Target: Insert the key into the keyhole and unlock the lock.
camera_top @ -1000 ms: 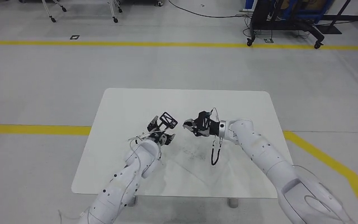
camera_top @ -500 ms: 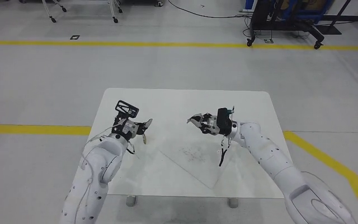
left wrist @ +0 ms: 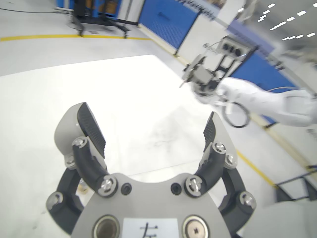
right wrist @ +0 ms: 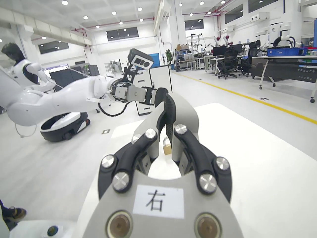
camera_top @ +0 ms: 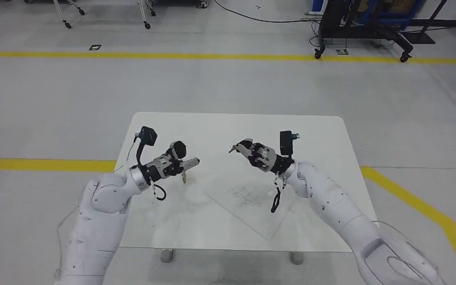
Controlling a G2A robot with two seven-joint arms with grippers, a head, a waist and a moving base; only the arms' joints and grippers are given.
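White arms (camera_top: 324, 192) raised, left end effector (left wrist: 148, 115) apart, right end effector (right wrist: 165, 100) clamping key (left wrist: 182, 84)

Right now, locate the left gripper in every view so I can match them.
Top view: left gripper, open, above the table's left side.
Left wrist view: left gripper in the foreground, over the table.
Right wrist view: left gripper farther off, beyond the right gripper.
Shared landmark: white table.

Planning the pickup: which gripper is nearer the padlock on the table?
Left. The left gripper is open well above the padlock; the right gripper, holding the key, is farther off toward the table's middle.
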